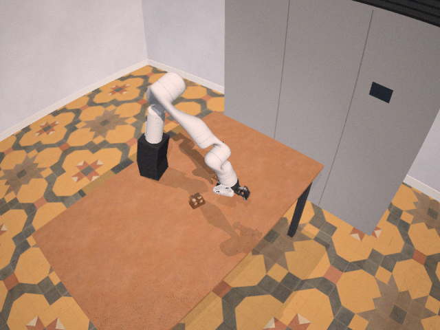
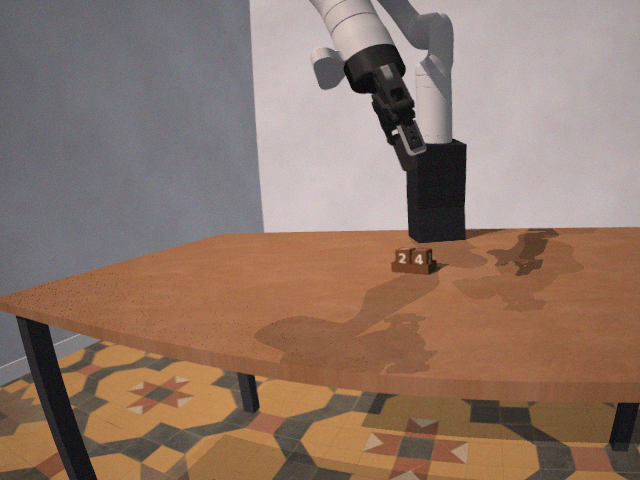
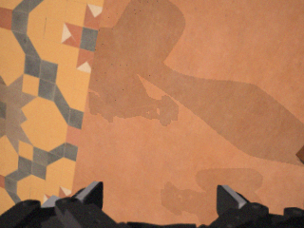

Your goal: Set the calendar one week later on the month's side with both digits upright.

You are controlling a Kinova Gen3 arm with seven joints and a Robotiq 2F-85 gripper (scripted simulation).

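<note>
The calendar tray (image 1: 199, 205) (image 2: 404, 268) stands flat on the table. Two brown cubes with white digits sit in it side by side. Towards the exterior camera, the left cube (image 2: 402, 257) shows an upright 2 and the right cube (image 2: 419, 258) an upright 4. No month's name can be read. In the wrist view only a brown corner (image 3: 301, 155) shows at the right edge. My gripper (image 1: 245, 192) (image 2: 414, 158) (image 3: 159, 196) is open and empty, high above the table and off to one side of the calendar, away from the cubes.
The wooden table (image 1: 141, 248) (image 2: 206, 289) (image 3: 133, 152) carries the arm's black base (image 1: 153, 157) (image 2: 437, 191) behind the calendar. A tall grey cabinet (image 1: 312, 89) stands beyond the table's far side. The table edge and tiled floor (image 3: 43, 128) show at the left of the wrist view.
</note>
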